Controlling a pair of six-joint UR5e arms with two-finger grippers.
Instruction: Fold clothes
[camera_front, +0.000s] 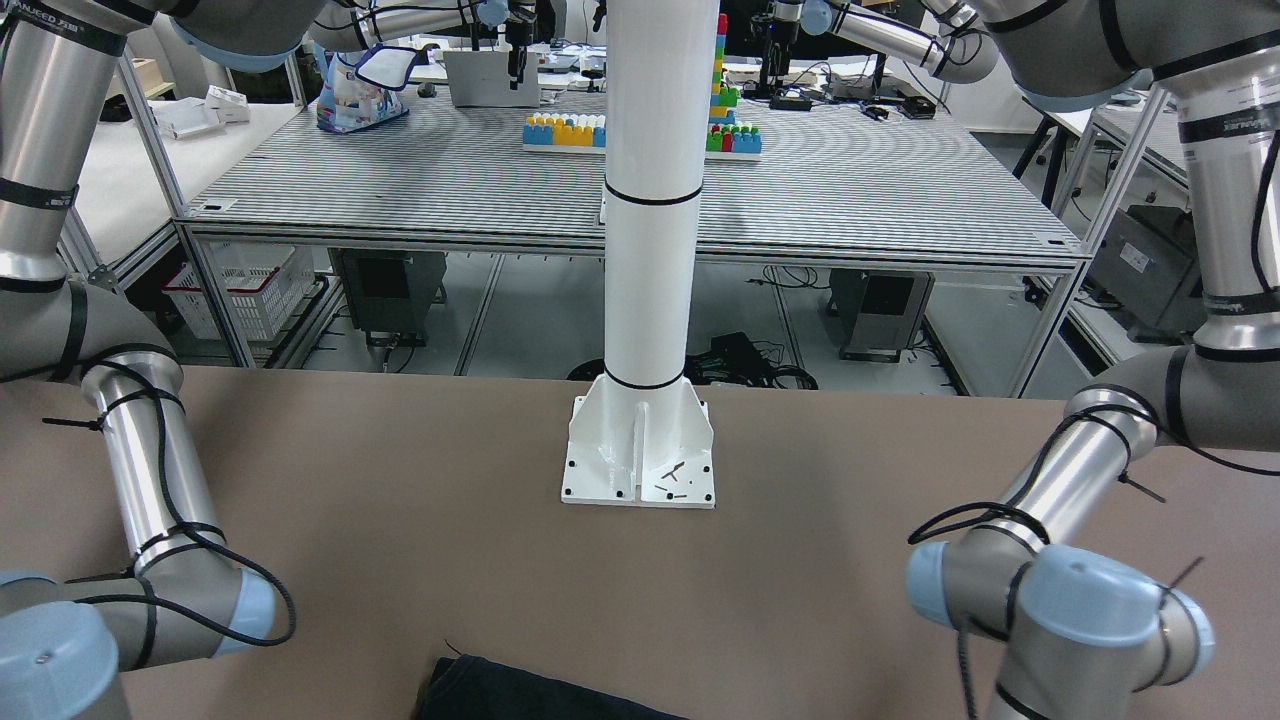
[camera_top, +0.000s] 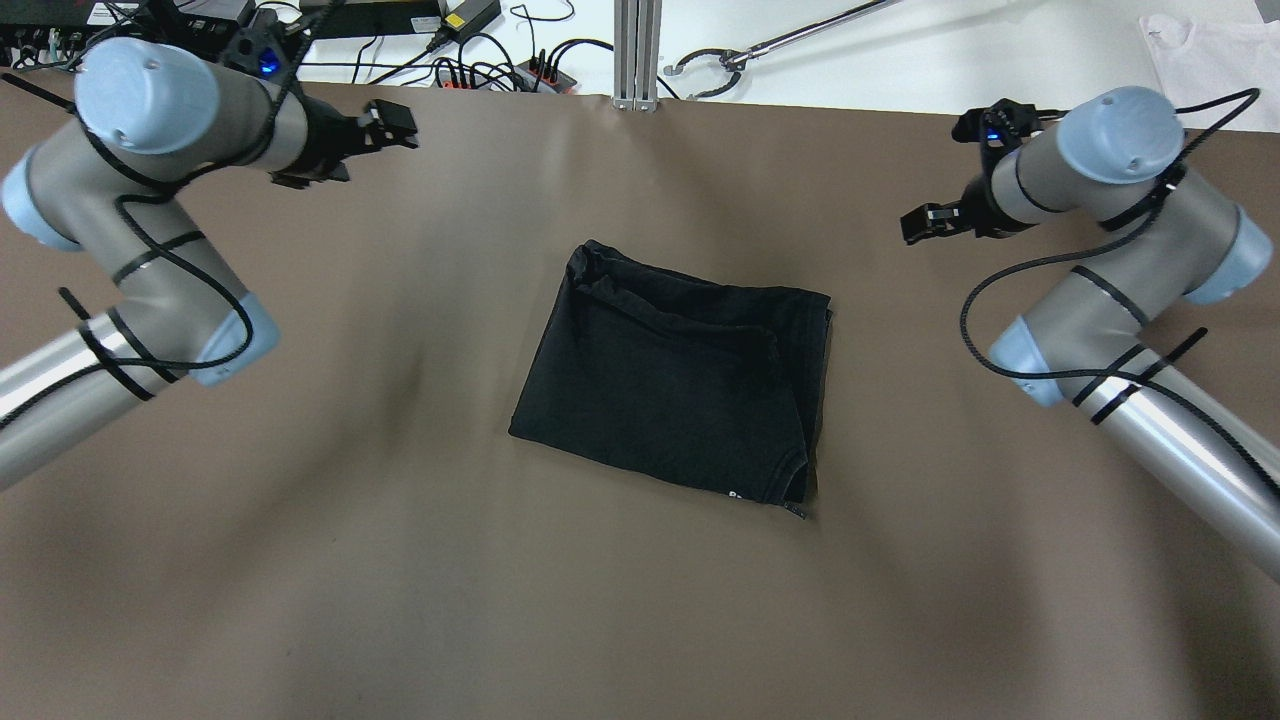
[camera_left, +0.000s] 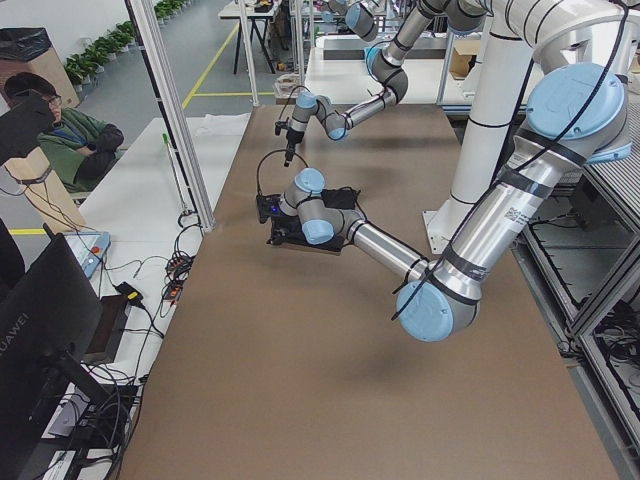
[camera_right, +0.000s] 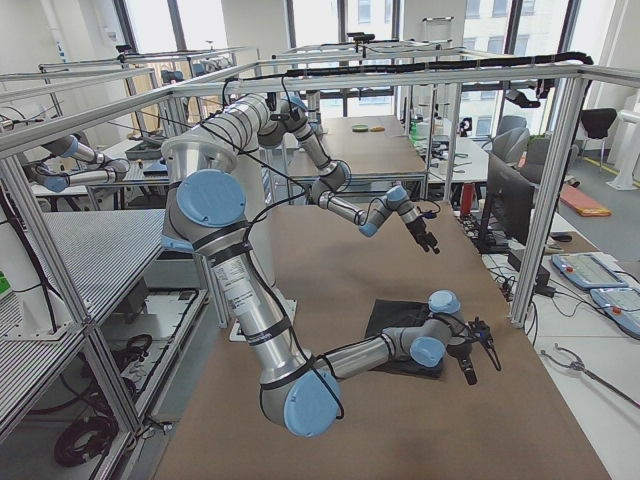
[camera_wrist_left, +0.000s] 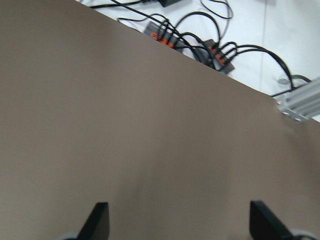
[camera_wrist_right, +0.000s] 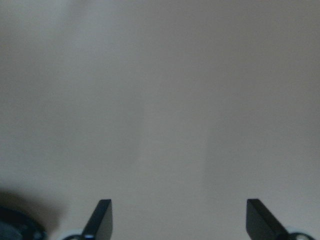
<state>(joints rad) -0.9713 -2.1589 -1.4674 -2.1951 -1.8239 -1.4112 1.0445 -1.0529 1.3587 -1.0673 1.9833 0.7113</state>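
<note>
Lying between the two sets of jaws, and nearer the robot than either: clothes (camera_top: 680, 370), one dark piece, doubled into a rough rectangle on the table (camera_top: 300, 560).

Item 1. Left gripper (camera_top: 398, 125). Jaws are spread wide; only bare table is seen between the fingers (camera_wrist_left: 100, 220), and nothing is held. The clothes are found to the right of these jaws and back toward the robot, well apart. Cables (camera_wrist_left: 192, 42) are noted beyond the table edge, ahead of the jaws.

Item 2. Clothes. The long axis is judged to run across the table, from one set of jaws toward the other, slightly skewed. Overlapping layers are shown on top. The fold is judged far along.

Item 3. Right gripper (camera_top: 915, 222). Jaws are spread wide, with bare table between the fingertips (camera_wrist_right: 102, 217) and nothing held. The clothes are found to the left of these jaws and back toward the robot, apart. This is the nearer arm, with the right short edge closest to it.

Note. For any further fold, a reach inward and toward the robot is called for from either side. The shorter reach is judged to be the right one.
</note>
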